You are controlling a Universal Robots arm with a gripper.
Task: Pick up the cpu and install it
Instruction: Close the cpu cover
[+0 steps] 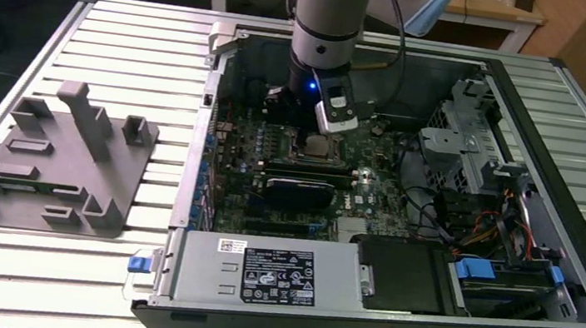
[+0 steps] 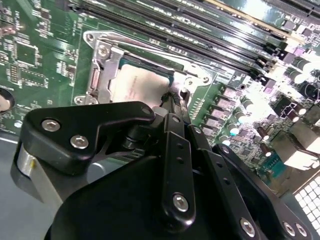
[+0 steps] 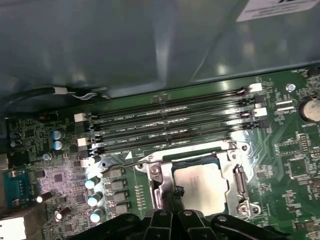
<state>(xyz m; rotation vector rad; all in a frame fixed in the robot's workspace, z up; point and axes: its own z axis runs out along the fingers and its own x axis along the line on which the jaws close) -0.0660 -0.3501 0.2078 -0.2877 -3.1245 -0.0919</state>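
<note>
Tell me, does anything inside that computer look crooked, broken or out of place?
Nothing stands out. The cpu looks flat and square inside its metal socket frame, not tilted. The memory slots beside it run straight and parallel. The gripper sits at the chip's edge.

Set on the slatted metal surface (image 1: 56,269): open black computer case (image 1: 204,120), grey blocky plastic fixture (image 1: 58,164) beside it on the exterior view's left. Inside, on the green motherboard (image 3: 290,165), seated in the metal-framed socket (image 3: 236,176): small square silvery cpu (image 3: 202,187), just beside long black memory slots (image 3: 175,122).
</note>
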